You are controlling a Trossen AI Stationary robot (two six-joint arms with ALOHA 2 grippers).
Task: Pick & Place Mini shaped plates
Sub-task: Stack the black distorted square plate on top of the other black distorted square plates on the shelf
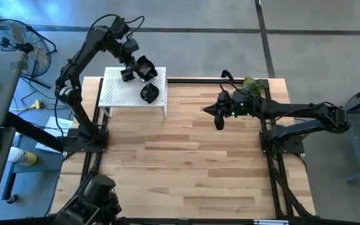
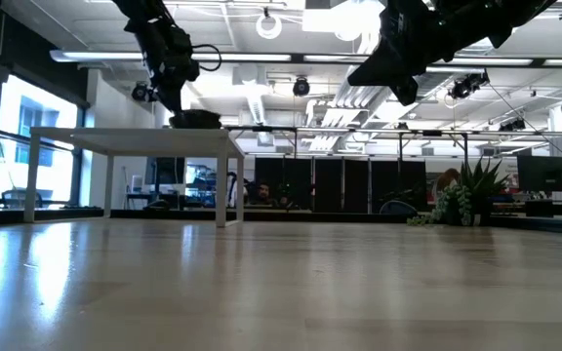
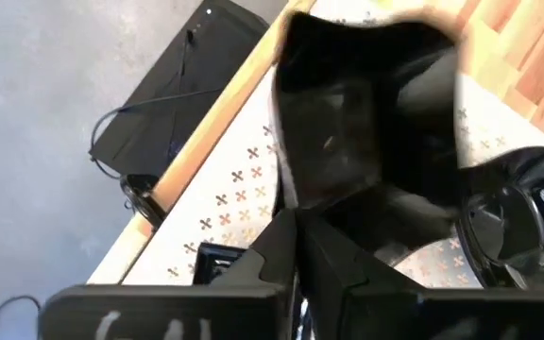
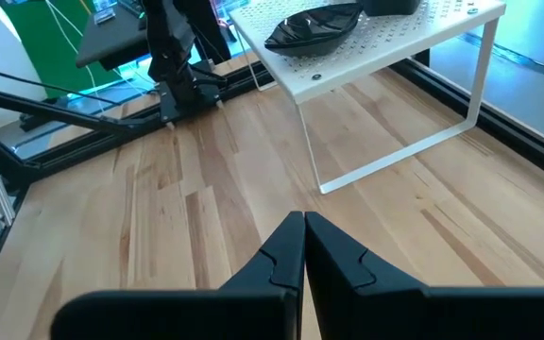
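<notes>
Wooden desk (image 1: 186, 162) fills the centre of the high view, planks bare across most of it. White perforated stand (image 1: 133, 94) sits at the desk's upper left, on thin legs. L arm reaches over the stand from the left; left gripper (image 1: 130, 70) hangs at the stand's top edge. In the left wrist view its jaws look closed on a glossy black angular plate (image 3: 333, 123), held above the stand's top, w/ more black dishes (image 3: 508, 227) just beside at lower right of that frame; how firm the grip is, can't tell. R arm stretches in from the right edge; right gripper (image 1: 218, 119) is in the upper middle of the high view, well apart from the stand, jaws shut tight w/ nothing between them, above bare wood. Round dark plate (image 1: 149, 94) lies on the stand's right part. Small green plant sprig (image 1: 250, 83) sits at the desk's top edge, right of centre.
</notes>
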